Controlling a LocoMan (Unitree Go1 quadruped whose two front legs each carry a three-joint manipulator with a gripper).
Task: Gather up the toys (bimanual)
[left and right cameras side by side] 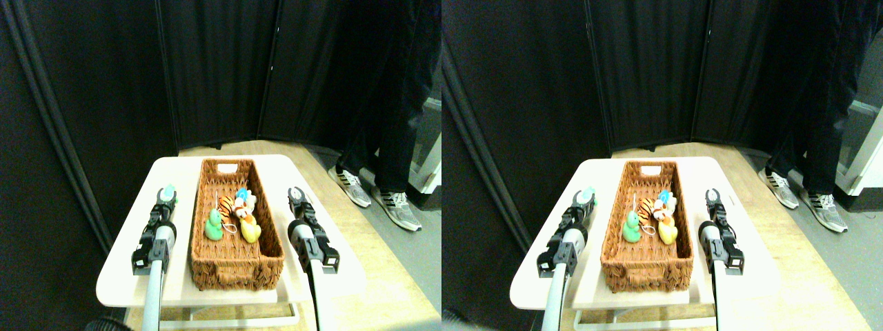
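A long brown wicker basket [234, 258] stands lengthwise in the middle of the white table [124, 276]. Several toys lie inside it: a green one [214, 226], a striped tiger [227, 205], a yellow duck [250, 229], a blue one [241, 194] and a white-orange one [246, 204]. My left gripper [165, 198] is on the table left of the basket, with a pale green-blue toy [168, 191] at its tip. My right gripper [297, 194] stands open and empty to the right of the basket.
A person's legs and striped sneakers [376, 193] stand on the floor at the right, just beyond the table. Black curtains [221, 69] close off the back and left. The table's right edge lies close to my right arm.
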